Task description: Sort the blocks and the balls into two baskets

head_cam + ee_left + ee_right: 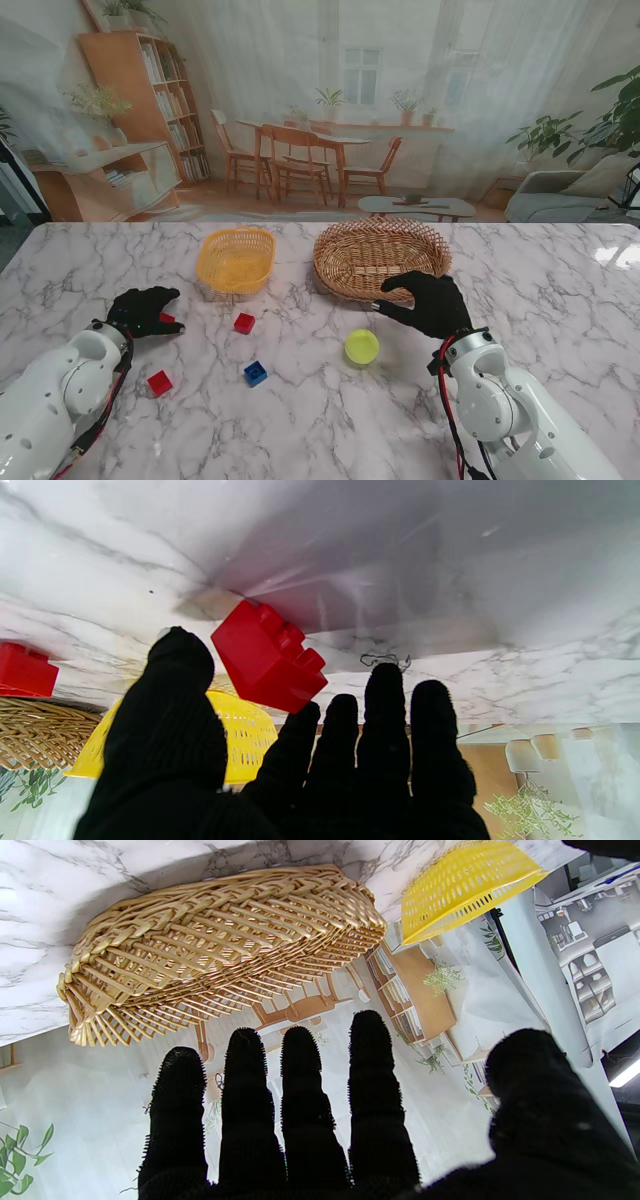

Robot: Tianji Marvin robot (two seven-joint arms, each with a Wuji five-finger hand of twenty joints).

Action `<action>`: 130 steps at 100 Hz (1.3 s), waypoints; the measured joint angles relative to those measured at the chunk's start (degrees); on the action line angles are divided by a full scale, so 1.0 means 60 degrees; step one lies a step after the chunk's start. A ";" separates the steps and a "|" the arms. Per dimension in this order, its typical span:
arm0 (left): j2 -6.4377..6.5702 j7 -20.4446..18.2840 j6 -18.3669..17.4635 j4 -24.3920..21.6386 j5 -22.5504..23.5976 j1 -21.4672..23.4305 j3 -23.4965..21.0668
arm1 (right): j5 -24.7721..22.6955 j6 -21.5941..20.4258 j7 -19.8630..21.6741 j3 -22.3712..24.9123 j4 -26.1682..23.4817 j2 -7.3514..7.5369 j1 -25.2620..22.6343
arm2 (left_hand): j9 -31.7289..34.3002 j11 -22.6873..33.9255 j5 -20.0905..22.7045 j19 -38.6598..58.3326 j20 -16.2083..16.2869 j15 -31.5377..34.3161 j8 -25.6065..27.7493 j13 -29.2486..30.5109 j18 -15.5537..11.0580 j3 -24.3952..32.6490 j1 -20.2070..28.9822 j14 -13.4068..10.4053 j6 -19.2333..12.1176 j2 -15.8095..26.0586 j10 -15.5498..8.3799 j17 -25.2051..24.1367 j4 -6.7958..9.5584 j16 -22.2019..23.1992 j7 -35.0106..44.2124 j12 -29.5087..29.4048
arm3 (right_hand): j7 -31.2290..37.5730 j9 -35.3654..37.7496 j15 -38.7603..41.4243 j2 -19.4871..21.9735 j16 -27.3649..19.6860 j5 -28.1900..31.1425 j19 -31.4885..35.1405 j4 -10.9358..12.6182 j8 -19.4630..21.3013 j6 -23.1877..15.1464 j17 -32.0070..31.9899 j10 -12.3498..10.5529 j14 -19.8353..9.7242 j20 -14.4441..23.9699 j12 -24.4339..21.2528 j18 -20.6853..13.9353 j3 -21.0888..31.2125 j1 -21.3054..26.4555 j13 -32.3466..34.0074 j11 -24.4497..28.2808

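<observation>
On the marble table (330, 400), I am holding my left hand (143, 310) open right at a red block, while my right hand (432, 303) is hovering spread, holding nothing.

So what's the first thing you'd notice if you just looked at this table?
Probably the two black gloved hands: the left hand is right at a red block, and the right hand is open at the near rim of the wicker basket. Then the bright yellow round object in the middle of the marble table, with the yellow basket left of the wicker one.
</observation>
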 measured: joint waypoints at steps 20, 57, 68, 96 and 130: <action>0.0000 -0.0153 0.0000 -0.0039 0.0003 0.0067 -0.0080 | 0.0000 0.0002 0.0004 -0.0001 -0.0001 0.0000 0.0000 | 0.0092 0.0001 0.0000 0.0120 0.0000 0.0004 0.0082 0.0001 -0.0002 0.0000 -0.0017 -0.0005 0.0000 -0.0019 0.0000 0.0033 0.0000 0.0182 0.0020 0.0002 | 0.0000 0.0000 0.0000 0.0000 0.0000 0.0000 0.0000 0.0000 0.0000 0.0000 0.0000 0.0000 0.0000 0.0000 0.0000 0.0000 0.0000 0.0000 0.0000 0.0000; 0.0059 -0.0224 -0.0071 -0.0120 0.0269 0.0224 -0.0267 | -0.0010 0.0012 0.0013 -0.0036 -0.0001 0.0004 0.0015 | 0.0287 0.0115 0.0154 0.0121 -0.0002 0.0004 0.0082 0.0164 -0.0005 0.0100 -0.0026 -0.0026 -0.0003 -0.0376 -0.0006 0.0125 0.0000 0.0212 0.0022 0.0009 | 0.0000 0.0000 0.0000 0.0000 0.0000 0.0000 0.0000 0.0000 0.0000 0.0000 0.0000 0.0000 0.0000 0.0000 0.0000 0.0000 0.0000 0.0000 0.0000 0.0000; 0.0073 -0.0294 -0.0033 -0.0135 0.0253 0.0218 -0.0261 | -0.0010 0.0012 0.0019 -0.0053 0.0004 0.0005 0.0023 | 0.0597 0.0168 0.0473 0.0239 -0.0002 0.0004 0.0122 0.0186 -0.0032 0.0353 0.0138 -0.0066 -0.0083 -0.0293 -0.0107 0.0333 -0.0003 0.0336 0.0121 0.0120 | 0.0000 0.0000 0.0000 0.0000 0.0000 0.0000 0.0000 0.0000 0.0000 0.0000 0.0000 0.0000 0.0000 0.0000 0.0000 0.0000 0.0000 0.0000 0.0000 0.0000; 0.0077 -0.0322 -0.0009 -0.0132 0.0102 0.0169 -0.0244 | -0.0022 0.0030 0.0013 -0.0079 0.0012 0.0005 0.0036 | 0.1544 0.0915 0.0946 0.0961 0.0137 0.0610 0.0694 0.1049 -0.0063 0.0579 0.0760 -0.0097 -0.0402 -0.0199 -0.0367 0.1006 -0.0004 0.0986 0.1232 0.0734 | 0.0000 0.0000 0.0000 0.0000 0.0000 0.0000 0.0000 0.0000 0.0000 0.0000 0.0000 0.0000 0.0000 0.0000 0.0000 0.0000 0.0000 0.0000 0.0000 0.0000; 0.0057 -0.0190 0.0012 -0.0110 -0.0077 0.0173 -0.0213 | -0.0045 0.0105 -0.0003 -0.0101 0.0014 0.0003 0.0045 | 0.2636 0.0712 0.1176 0.1692 0.0359 0.1391 0.1531 0.2247 -0.0100 0.0547 0.2199 -0.0351 -0.0833 -0.0095 -0.0568 0.1873 0.0000 0.1497 0.2570 0.3066 | 0.0000 0.0000 0.0000 0.0000 0.0000 0.0000 0.0000 0.0000 0.0000 0.0000 -0.0053 0.0000 0.0000 -0.0002 0.0000 0.0000 0.0000 0.0000 0.0000 0.0000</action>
